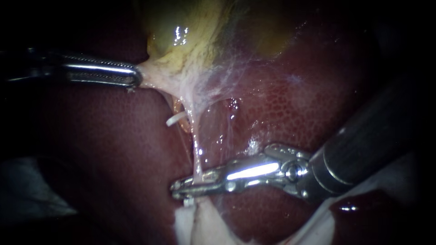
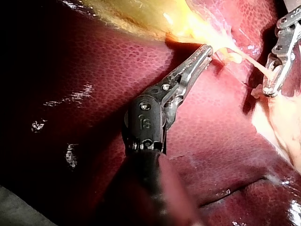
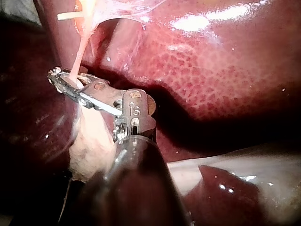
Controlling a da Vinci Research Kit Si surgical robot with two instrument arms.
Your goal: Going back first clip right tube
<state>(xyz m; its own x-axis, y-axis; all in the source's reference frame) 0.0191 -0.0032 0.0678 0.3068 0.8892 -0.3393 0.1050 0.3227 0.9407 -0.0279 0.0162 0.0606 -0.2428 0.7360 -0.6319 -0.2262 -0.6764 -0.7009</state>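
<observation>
Your left instrument [image 1: 135, 77] comes in from the left, and its jaws are closed on the pale lower end of the gallbladder [image 1: 181, 41], which they hold stretched to the side. From this place the right tube [image 1: 196, 149] runs down as a thin pale strand over the dark red liver [image 1: 295, 113]. Your right instrument [image 1: 176, 190] lies across the lower end of this tube. Its jaws stand a little apart with a narrow gap, and the tube passes between them. A white clip [image 1: 174, 120] shows higher up, just beside the tube on the side of your left instrument. Under the right jaws lies a pale white mass [image 1: 202, 227].
</observation>
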